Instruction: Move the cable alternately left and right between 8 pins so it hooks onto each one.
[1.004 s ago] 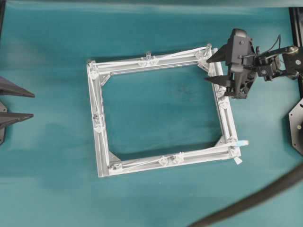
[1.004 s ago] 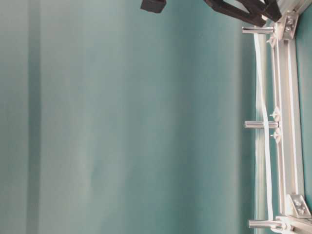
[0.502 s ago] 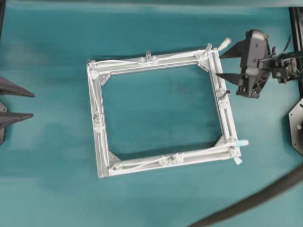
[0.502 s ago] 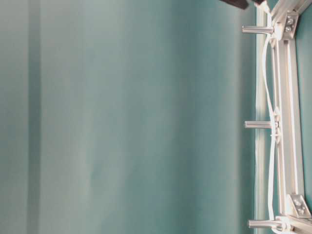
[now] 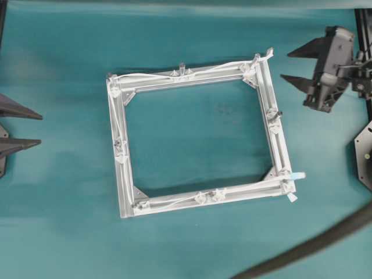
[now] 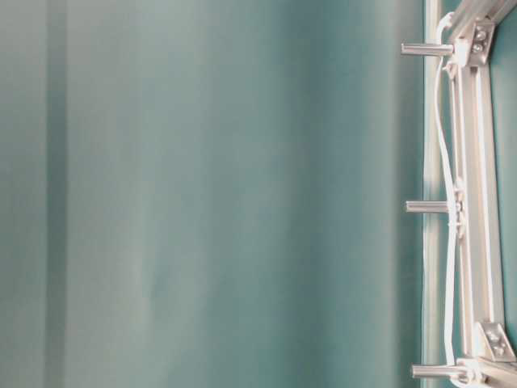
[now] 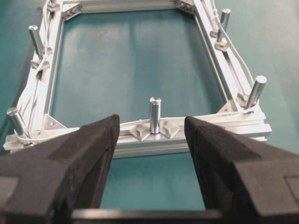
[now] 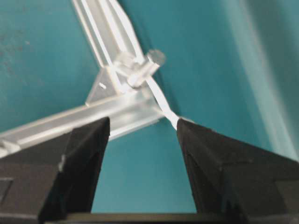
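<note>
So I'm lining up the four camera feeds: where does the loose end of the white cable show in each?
Overhead: loose cable end juts past the frame's top-right corner.
Table-level: cable curls at the top-right pin; tip unclear.
Left wrist: far end of the frame, tip not discernible.
Right wrist: centre, trailing below the corner pin.
Shared landmark: that corner pin.

Bare teal table (image 5: 192, 122) inside the square frame (image 5: 124, 174) and all round it gives open passage. Obstacles: upright pins (image 7: 155, 114) along all four bars, with the cable (image 6: 443, 162) strung between them. Dark hose (image 5: 314, 244) crosses the 5 o'clock corner. Right gripper (image 5: 290, 65), jaws spread, stands off the frame at 2 o'clock.
</note>
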Robot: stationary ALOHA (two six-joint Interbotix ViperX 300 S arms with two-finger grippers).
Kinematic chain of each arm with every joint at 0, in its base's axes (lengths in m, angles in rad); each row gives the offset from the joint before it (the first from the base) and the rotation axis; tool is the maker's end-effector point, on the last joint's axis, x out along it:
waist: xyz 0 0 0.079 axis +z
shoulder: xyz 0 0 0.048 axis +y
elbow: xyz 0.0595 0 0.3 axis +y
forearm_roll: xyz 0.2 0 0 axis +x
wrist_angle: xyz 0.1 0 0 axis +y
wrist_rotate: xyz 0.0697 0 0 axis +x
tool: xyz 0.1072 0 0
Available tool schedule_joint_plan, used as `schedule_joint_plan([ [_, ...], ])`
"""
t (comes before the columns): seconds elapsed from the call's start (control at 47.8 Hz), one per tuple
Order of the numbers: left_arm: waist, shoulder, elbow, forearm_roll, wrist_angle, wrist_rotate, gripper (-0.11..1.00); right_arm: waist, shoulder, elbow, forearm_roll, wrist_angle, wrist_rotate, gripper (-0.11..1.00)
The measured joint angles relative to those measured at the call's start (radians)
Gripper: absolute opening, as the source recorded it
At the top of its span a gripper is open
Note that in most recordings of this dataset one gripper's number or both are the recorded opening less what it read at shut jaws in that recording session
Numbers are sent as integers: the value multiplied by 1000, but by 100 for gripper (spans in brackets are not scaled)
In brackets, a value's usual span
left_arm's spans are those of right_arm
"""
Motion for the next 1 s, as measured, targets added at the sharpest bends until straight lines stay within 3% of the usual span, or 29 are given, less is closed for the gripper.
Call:
schedule_joint_plan([
  [0.335, 0, 0, 0, 0, 0, 0, 60, -15, -213, 71, 6, -23, 17, 62],
  [0.502, 0, 0, 0, 0, 0, 0, 60, -14, -327, 143, 49, -124, 60, 61],
  [0.67, 0, 0, 0, 0, 0, 0, 60, -9, -420, 221, 60, -265, 126, 61],
  [0.858, 0, 0, 0, 0, 0, 0, 60, 43, -509, 275, 60, -364, 209, 61],
  [1.004, 0, 2, 0, 0, 0, 0, 60, 149, -541, 301, 49, -380, 291, 61],
])
